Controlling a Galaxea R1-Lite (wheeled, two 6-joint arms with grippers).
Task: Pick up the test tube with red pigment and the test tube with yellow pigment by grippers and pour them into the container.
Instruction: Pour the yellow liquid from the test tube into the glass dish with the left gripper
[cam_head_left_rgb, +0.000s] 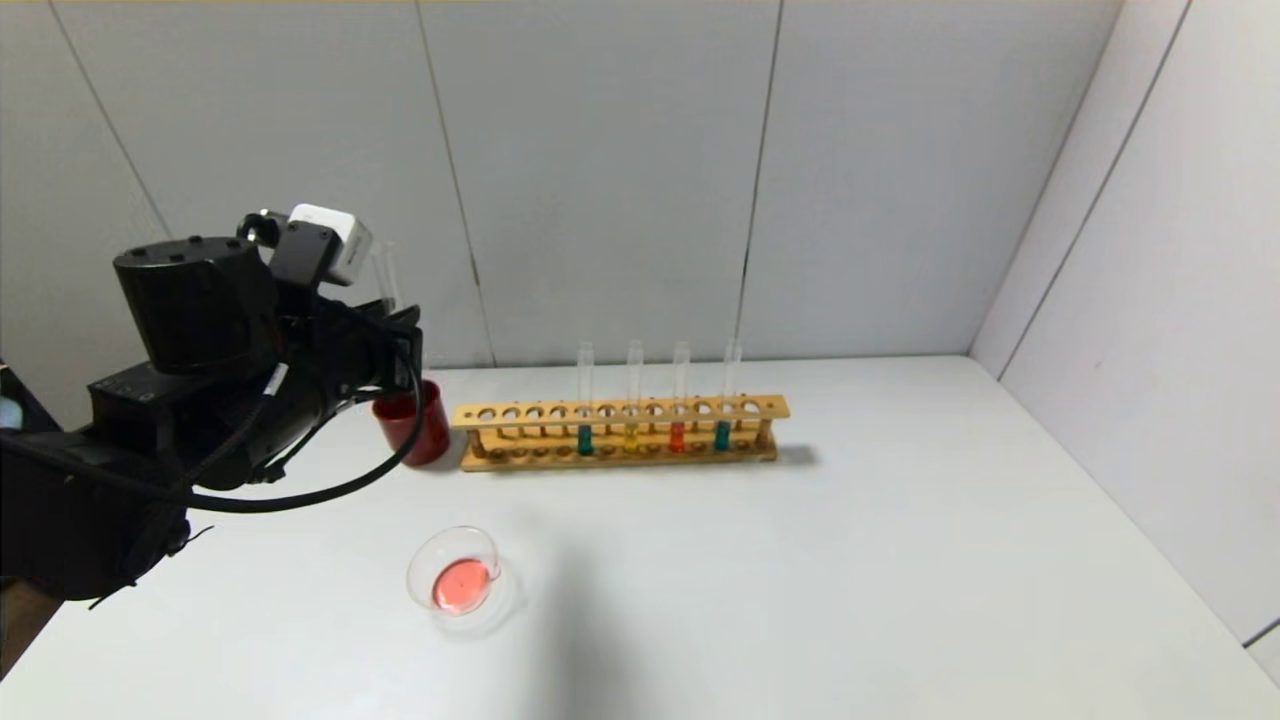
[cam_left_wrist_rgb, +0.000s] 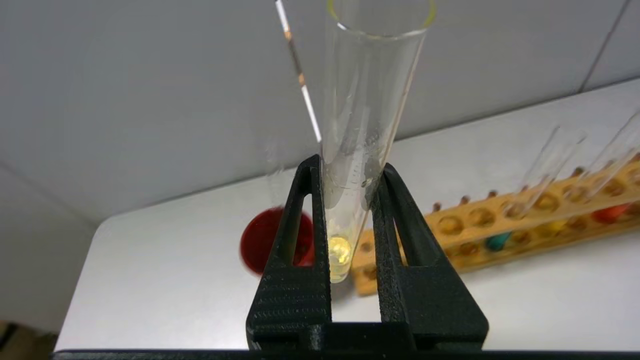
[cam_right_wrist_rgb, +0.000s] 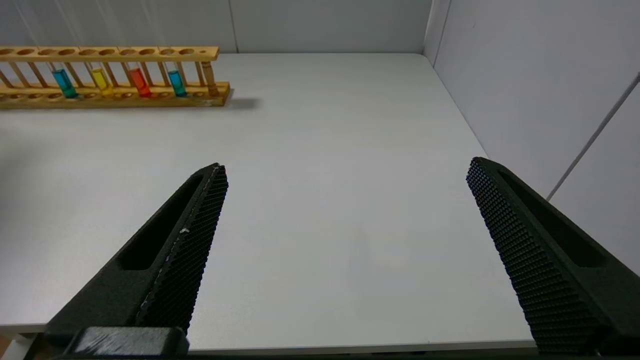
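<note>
My left gripper (cam_left_wrist_rgb: 350, 172) is raised above the left rear of the table (cam_head_left_rgb: 800, 560), just over the dark red cup (cam_head_left_rgb: 412, 422), and its two black fingers (cam_left_wrist_rgb: 300, 240) are clamped on the test tube with yellow pigment (cam_left_wrist_rgb: 357, 150). The tube stands near upright between them, mouth up, with only a small pool of yellow at its rounded bottom. In the head view the glass of that tube shows faintly just behind the white block on the wrist (cam_head_left_rgb: 385, 275). The container (cam_head_left_rgb: 455, 572) sits on the table nearer to me than the cup, well apart from the rack, with a shallow pool of pinkish-red liquid in it. The wooden rack (cam_head_left_rgb: 620, 432) stands along the back beside the cup and carries four upright tubes: teal, yellow, orange-red (cam_head_left_rgb: 678, 400) and teal again, from my left to my right. I cannot tell whether that orange-red tube is the test tube with red pigment or its look-alike. My right gripper (cam_right_wrist_rgb: 345, 200) is not seen from the head camera; its own wrist camera shows the fingers spread wide with nothing between them, over the table's near right area, the rack well off.
</note>
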